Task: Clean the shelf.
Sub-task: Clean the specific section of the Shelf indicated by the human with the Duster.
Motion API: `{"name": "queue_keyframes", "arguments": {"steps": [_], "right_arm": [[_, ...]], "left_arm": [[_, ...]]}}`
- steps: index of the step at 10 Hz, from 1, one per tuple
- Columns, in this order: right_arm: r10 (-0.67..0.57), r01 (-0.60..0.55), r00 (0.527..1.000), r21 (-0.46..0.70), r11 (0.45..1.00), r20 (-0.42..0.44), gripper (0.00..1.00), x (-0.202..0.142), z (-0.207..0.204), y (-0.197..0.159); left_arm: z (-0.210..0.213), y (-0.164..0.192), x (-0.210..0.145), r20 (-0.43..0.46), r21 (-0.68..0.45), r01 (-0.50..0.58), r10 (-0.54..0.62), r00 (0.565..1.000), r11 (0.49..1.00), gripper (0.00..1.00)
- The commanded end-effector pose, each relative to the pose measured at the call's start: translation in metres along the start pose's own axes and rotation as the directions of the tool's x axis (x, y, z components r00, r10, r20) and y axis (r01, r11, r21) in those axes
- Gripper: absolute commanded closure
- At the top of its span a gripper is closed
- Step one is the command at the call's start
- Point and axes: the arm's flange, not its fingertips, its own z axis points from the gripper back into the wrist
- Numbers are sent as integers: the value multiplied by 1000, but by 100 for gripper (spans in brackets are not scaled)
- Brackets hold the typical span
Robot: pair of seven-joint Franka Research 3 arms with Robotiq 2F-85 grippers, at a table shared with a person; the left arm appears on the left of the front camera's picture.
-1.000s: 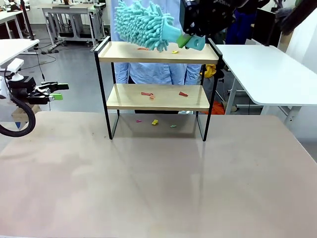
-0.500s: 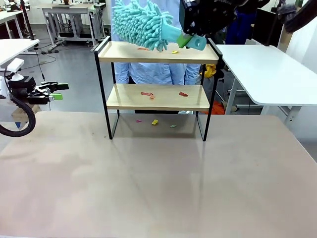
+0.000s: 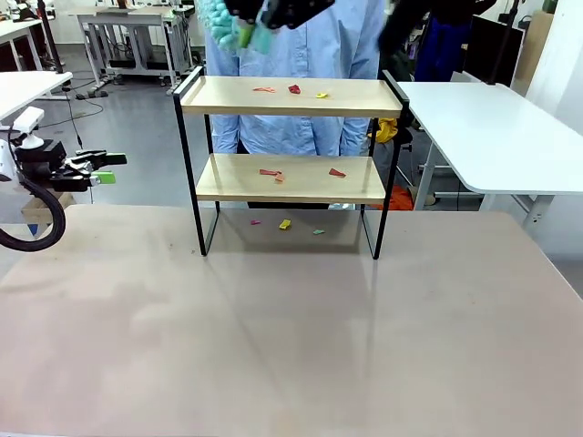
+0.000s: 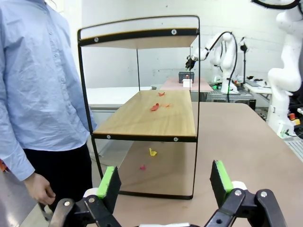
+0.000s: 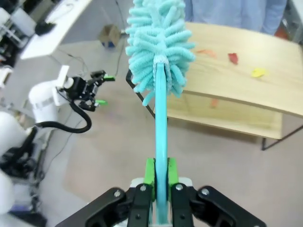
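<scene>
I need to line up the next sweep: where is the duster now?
In the right wrist view the teal duster is clamped in the right pincer, raised above the left end of the top board of the shelf, clear of the paper scraps lying there.

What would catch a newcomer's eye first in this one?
The fluffy teal duster, clamped in the right gripper, hangs above the left end of the shelf. Next come the coloured scraps on both its boards and on the table beneath. The left gripper stands open, off to the side.

Duster [image 5: 161, 47] in right end effector [image 5: 161, 171], seemingly above shelf [image 5: 236, 80]
</scene>
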Motion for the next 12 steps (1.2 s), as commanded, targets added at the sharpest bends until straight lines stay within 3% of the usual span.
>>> {"name": "queue_keyframes", "arguments": {"steps": [1,5,10,12], "right_arm": [[-16,15,1000,-60,998,-13,87,20,-19,41],[-50,48,998,-50,998,-37,87,15,-44,53],[-110,97,987,-116,989,-114,87,-4,-86,38],[-78,77,991,-13,997,-105,87,-8,-78,39]], "left_arm": [[1,-1,4,0,1,0,0,1000,1000,0],[1,-1,4,0,1,0,0,1000,1000,0],[1,-1,4,0,1,0,0,1000,1000,0],[1,-1,4,0,1,0,0,1000,1000,0]]}}
